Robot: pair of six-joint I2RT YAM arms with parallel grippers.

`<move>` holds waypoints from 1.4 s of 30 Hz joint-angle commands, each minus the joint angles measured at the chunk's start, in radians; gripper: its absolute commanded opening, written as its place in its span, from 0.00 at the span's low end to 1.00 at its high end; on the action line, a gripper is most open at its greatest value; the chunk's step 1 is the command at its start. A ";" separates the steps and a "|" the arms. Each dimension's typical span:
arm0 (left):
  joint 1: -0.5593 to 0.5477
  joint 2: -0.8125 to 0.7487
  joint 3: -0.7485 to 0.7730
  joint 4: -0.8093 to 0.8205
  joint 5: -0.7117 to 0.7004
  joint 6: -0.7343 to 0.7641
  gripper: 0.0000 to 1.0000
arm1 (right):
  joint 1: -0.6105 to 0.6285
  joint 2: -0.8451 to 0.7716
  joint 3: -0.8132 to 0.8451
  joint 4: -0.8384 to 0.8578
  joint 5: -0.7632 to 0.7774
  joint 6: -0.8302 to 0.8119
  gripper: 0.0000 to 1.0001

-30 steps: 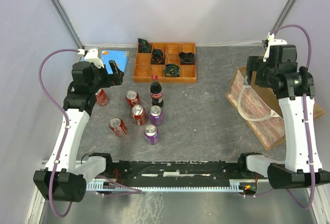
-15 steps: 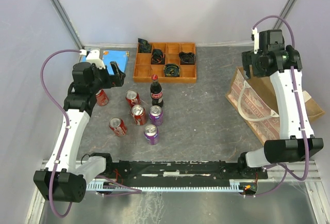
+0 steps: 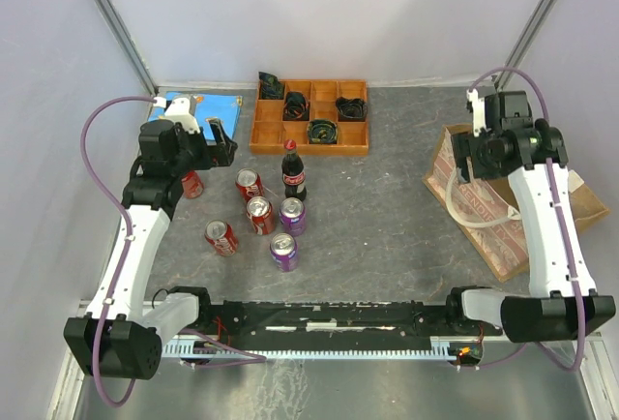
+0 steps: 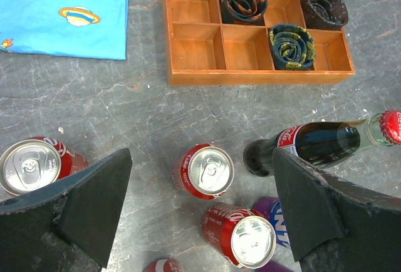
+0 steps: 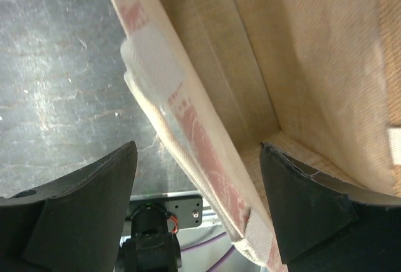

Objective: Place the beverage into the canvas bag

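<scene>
Several beverages stand left of centre: red cans [image 3: 250,185], purple cans [image 3: 292,216] and a cola bottle [image 3: 293,170]. My left gripper [image 3: 222,139] hangs open above them. In the left wrist view a red can [image 4: 203,172] stands below the gap between its fingers [image 4: 94,203], apart from both, with the cola bottle [image 4: 319,143] by the right finger. The tan canvas bag [image 3: 484,217] lies at the right. My right gripper [image 3: 471,159] is open over its left wall. In the right wrist view that wall [image 5: 188,115], with red lettering, runs between the open fingers [image 5: 81,203].
An orange compartment tray [image 3: 309,146] with rolled dark items sits at the back centre, also in the left wrist view as the tray [image 4: 194,78]. A blue patterned cloth [image 3: 215,103] lies at the back left. Another red can [image 3: 191,184] stands under the left arm.
The right arm rose and turned its wrist, then came down over the bag's left wall. The left arm barely shifted. The cans and bottle stayed put.
</scene>
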 commanded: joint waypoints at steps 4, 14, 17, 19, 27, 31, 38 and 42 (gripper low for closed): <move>0.003 -0.003 -0.001 0.065 0.050 0.033 0.99 | -0.001 -0.078 -0.170 0.018 0.073 -0.011 0.79; 0.004 -0.018 0.049 0.038 0.064 0.040 0.99 | 0.001 -0.133 -0.269 0.077 0.042 0.065 0.02; 0.002 -0.029 0.070 0.010 0.066 0.043 0.99 | 0.032 -0.138 -0.240 0.062 0.006 0.130 0.00; 0.003 -0.032 0.098 -0.007 0.071 0.036 0.99 | 0.074 -0.134 -0.207 0.039 0.026 0.185 0.00; -0.017 -0.016 0.208 -0.031 0.067 0.018 1.00 | 0.344 -0.075 -0.133 -0.041 0.143 0.467 0.00; -0.021 0.014 0.253 -0.055 0.076 -0.001 1.00 | 0.473 -0.020 -0.119 -0.059 0.192 0.609 0.00; -0.030 0.032 0.288 -0.067 0.120 -0.016 0.98 | 0.652 0.085 -0.050 -0.021 0.217 0.707 0.12; -0.043 0.071 0.353 -0.094 0.195 -0.053 0.98 | 0.678 0.121 0.036 0.027 0.226 0.689 0.62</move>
